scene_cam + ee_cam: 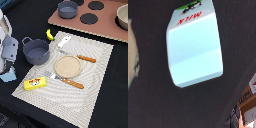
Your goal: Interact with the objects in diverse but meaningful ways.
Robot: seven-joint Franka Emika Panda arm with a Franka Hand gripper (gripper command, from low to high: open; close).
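The arm's grey and white gripper [8, 54] hangs at the exterior view's left edge, and its fingers are too unclear to read. Just below it, the pale blue carton [7, 76] lies on the black table. In the wrist view the carton [194, 50] fills the middle with red "MILK" print at one end, and no fingers show around it. The grey-blue two-handled pot [36, 50] stands right of the gripper. Behind the pot lies the yellow banana [50, 35]. The flat yellow box [35, 83] rests on the placemat's near corner. A small white piece [64, 41] sits on the mat's far edge.
The woven placemat [97, 75] holds a round wooden plate [67, 65], a knife [81, 58] and a fork [66, 80] with wooden handles. At the back a toy stove board [107, 27] carries black burners, a second grey pot [67, 8] and a pale bowl [123, 17].
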